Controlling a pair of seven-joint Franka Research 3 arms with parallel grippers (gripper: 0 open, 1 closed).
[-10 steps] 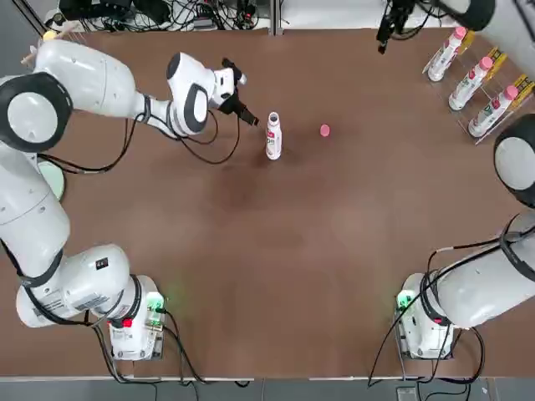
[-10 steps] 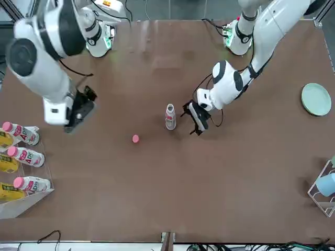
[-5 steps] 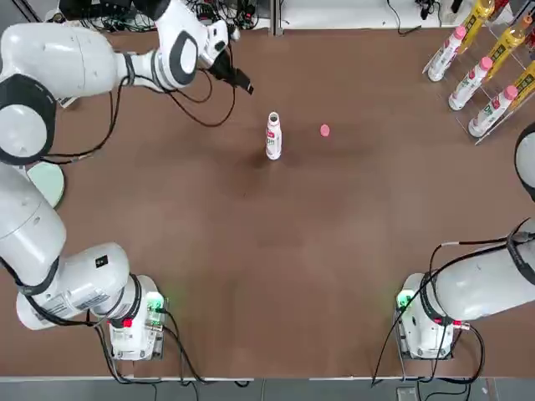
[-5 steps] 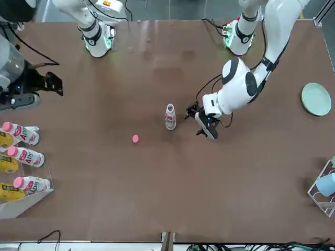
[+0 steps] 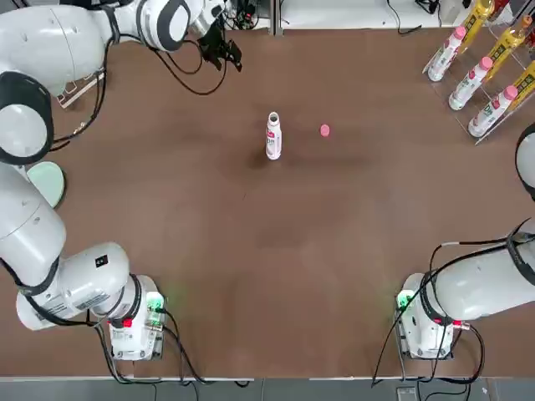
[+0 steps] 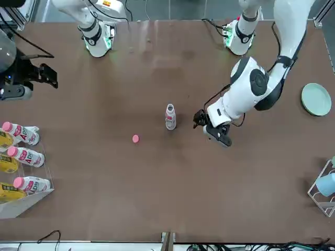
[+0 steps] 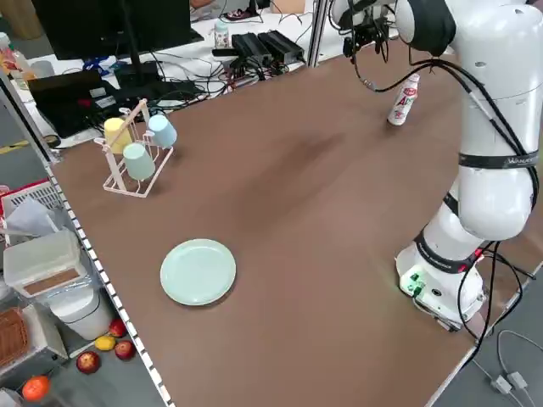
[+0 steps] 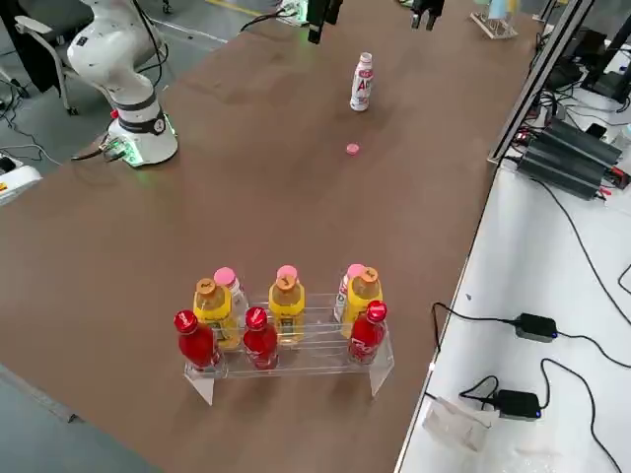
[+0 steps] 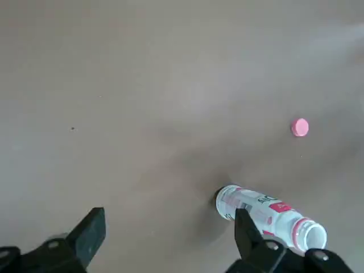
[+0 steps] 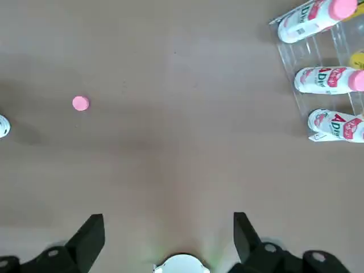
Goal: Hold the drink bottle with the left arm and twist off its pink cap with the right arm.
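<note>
A brown worktop (image 5: 276, 251) carries the scene, flanked by two big glossy white jointed robot arms. The left arm (image 5: 50, 42) reaches toward the far edge, and its small black claw (image 9: 169, 227) hangs high above the surface, released and holding nothing. The right arm (image 5: 485, 284) rises out of the overhead picture, and its claw (image 10: 168, 227) is raised over the robot's right side of the worktop, jaws likewise spread and empty. A row of spare red, yellow and white bottles in a clear rack (image 8: 286, 315) lines the right edge, and a pale green round plate (image 7: 198, 271) lies by the left. The small slim white plastic drink bottle with the red-and-green label (image 5: 273, 138) stands upright and alone near the middle of the worktop, its narrow neck bare. The tiny round pink plastic cap (image 5: 324, 129) lies flat on the worktop, near the bottle on the robot's right and not touching it. With cap and bottle parted, the twisting looks finished, and the step in hand seems to be getting both arms clear. Done well, that means keeping both claws high and wide of the light, tall bottle, which a passing cable or finger could easily tip.
</note>
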